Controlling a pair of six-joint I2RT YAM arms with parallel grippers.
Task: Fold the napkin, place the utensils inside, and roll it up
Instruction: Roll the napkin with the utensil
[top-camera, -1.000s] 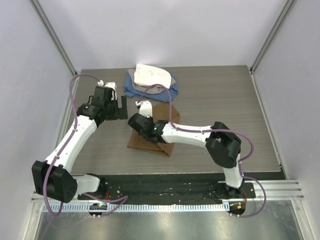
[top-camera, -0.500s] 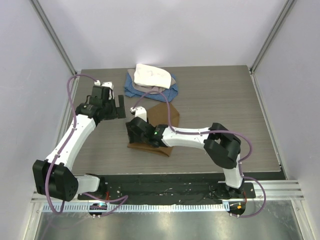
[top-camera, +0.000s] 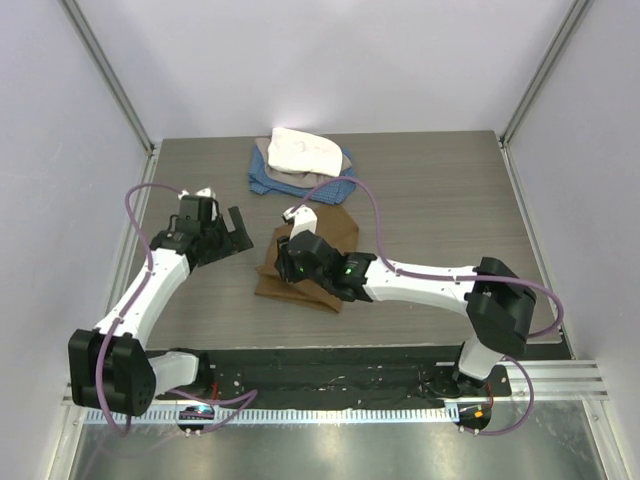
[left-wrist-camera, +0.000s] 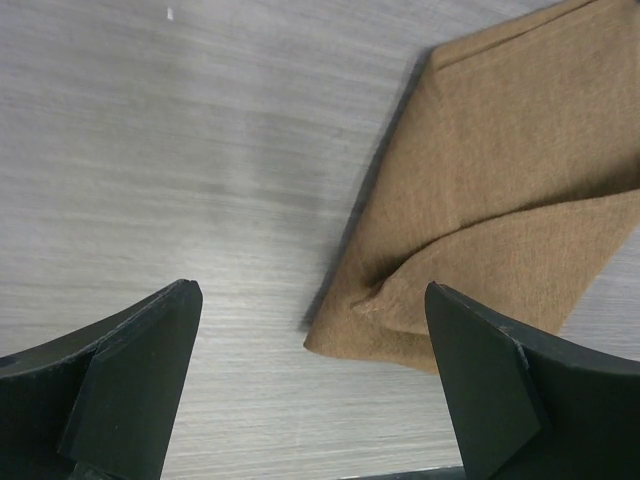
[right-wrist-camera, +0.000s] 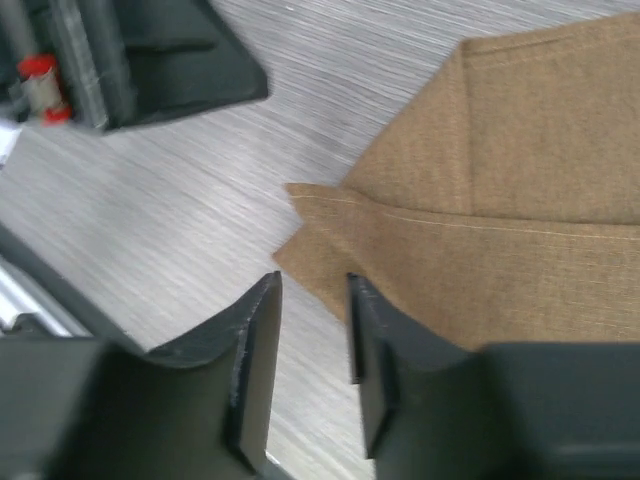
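The tan-brown napkin lies folded on the table, with overlapping layers and a stitched hem. My right gripper hovers low over its left edge. In the right wrist view the napkin has a corner just beyond my right gripper, which is open by a narrow gap with nothing in it. My left gripper is wide open and empty, just left of the napkin. In the left wrist view the napkin has a corner ahead of my left gripper. The utensils are out of view.
A white cloth lies on a blue cloth at the back of the table, just behind the napkin. Walls close in the table on the left, right and back. My left gripper is close to the left of my right one.
My right gripper has gone from shut to open at the napkin's left edge, and its elbow has swung out to the right. My left gripper has drifted a little nearer, still wide open.
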